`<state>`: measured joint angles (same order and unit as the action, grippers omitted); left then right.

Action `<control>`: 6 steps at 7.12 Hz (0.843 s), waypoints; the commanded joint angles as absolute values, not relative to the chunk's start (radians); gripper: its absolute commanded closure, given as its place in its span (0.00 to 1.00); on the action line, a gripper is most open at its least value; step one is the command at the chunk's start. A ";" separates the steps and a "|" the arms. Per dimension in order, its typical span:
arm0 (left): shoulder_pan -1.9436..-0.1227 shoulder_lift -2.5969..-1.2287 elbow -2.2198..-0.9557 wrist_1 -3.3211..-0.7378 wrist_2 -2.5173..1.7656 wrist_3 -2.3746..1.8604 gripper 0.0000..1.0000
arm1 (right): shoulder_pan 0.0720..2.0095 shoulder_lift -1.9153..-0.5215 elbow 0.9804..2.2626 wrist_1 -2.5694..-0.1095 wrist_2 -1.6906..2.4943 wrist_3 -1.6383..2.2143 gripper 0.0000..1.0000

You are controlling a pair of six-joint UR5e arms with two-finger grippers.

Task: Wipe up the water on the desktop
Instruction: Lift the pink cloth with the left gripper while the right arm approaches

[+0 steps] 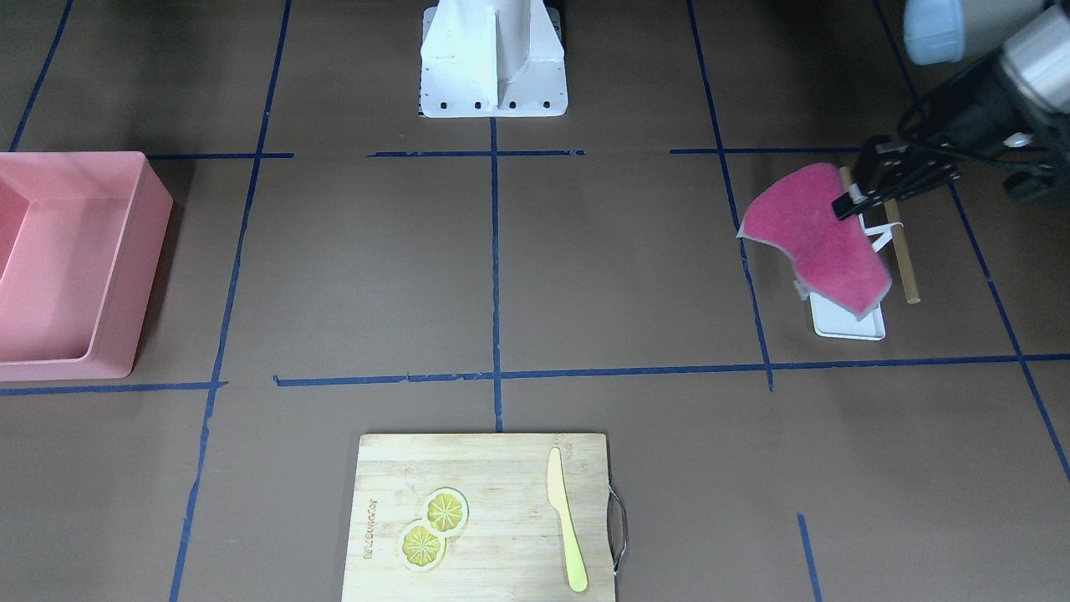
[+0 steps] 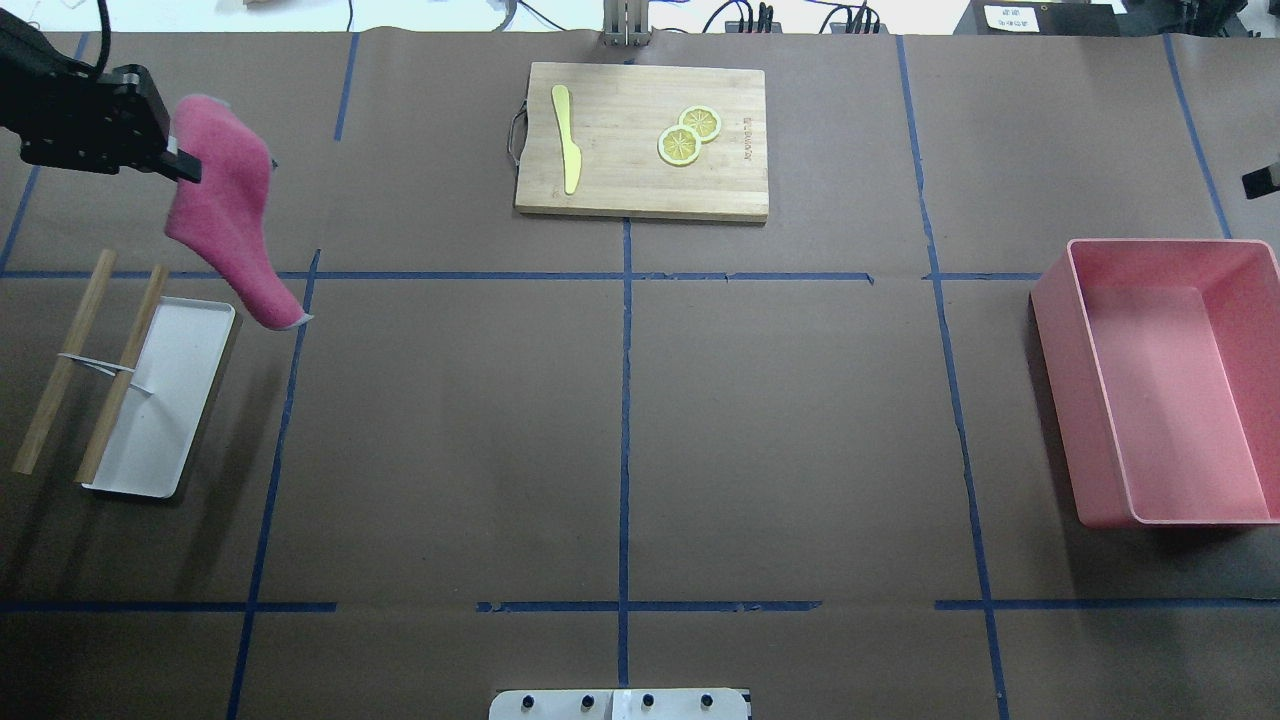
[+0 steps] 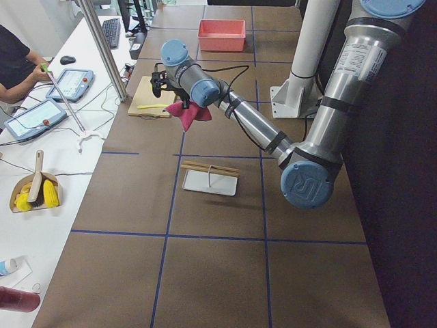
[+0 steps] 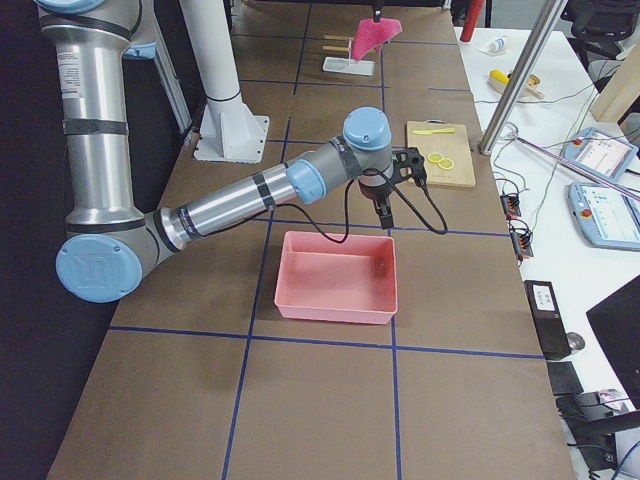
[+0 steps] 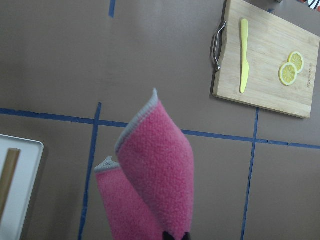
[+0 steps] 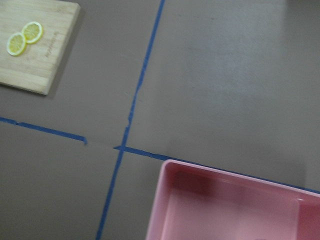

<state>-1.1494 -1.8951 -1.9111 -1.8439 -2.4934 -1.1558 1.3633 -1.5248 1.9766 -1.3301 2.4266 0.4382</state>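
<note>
The desktop (image 2: 780, 400) is a matte brown surface with blue tape lines; I can make out no water on it. My left gripper (image 2: 185, 160) is shut on the top edge of a pink cloth (image 2: 228, 210), which hangs in the air at the far left, just beyond the white tray. The cloth also shows in the front view (image 1: 815, 238) and the left wrist view (image 5: 157, 175). My right gripper (image 4: 385, 212) hovers at the far edge of the pink bin; it is open.
A white tray (image 2: 185, 350) with two wooden rods (image 2: 125, 370) sits at the left. A bamboo cutting board (image 2: 640, 180) with a yellow knife (image 2: 567, 140) and lemon slices (image 2: 688, 135) lies at the far centre. A pink bin (image 2: 1060, 400) stands at the right.
</note>
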 commanded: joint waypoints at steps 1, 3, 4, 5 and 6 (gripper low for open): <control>-1.005 -1.942 -1.902 -2.018 -2.309 -1.461 0.96 | 1.190 -1.426 2.003 -1.142 2.325 0.691 0.00; -0.864 -2.054 -1.884 -2.025 -2.118 -1.690 0.97 | 0.966 -1.279 2.036 -1.123 2.080 0.718 0.00; -0.836 -2.083 -1.879 -2.023 -2.087 -1.709 0.97 | 0.845 -1.238 2.039 -1.121 1.933 0.718 0.00; -0.827 -2.107 -1.859 -2.023 -2.073 -1.744 0.97 | 0.775 -1.203 2.039 -1.121 1.864 0.712 0.00; -0.809 -2.127 -1.846 -2.023 -2.072 -1.750 0.97 | 0.676 -1.145 2.037 -1.121 1.762 0.703 0.00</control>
